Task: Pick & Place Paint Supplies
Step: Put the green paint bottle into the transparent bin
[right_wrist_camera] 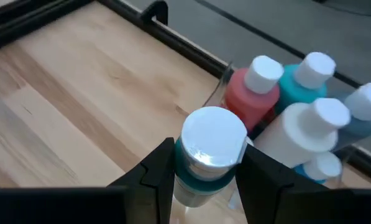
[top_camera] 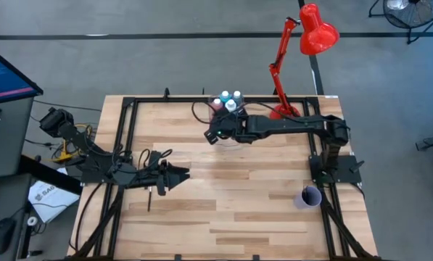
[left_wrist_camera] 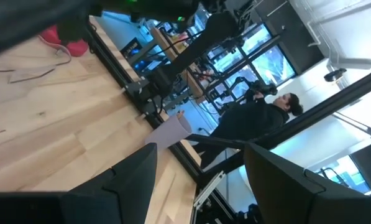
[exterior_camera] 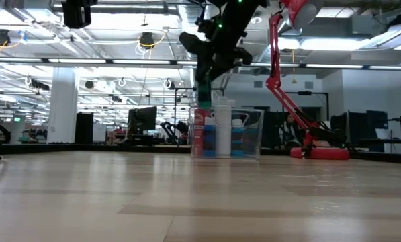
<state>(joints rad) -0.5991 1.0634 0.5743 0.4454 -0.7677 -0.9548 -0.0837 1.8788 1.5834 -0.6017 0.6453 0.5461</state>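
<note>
Right fingers (right_wrist_camera: 204,171) gripping one teal bottle (right_wrist_camera: 211,152), several bottles (right_wrist_camera: 300,118) boxed

A red desk lamp (top_camera: 307,43) is standing at the bench's (top_camera: 231,210) far edge; 1 purple cup (top_camera: 310,196) is sitting near its right side.

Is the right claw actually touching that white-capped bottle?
Touching: in the right wrist view the right gripper's fingers press both sides of the teal bottle.
</note>
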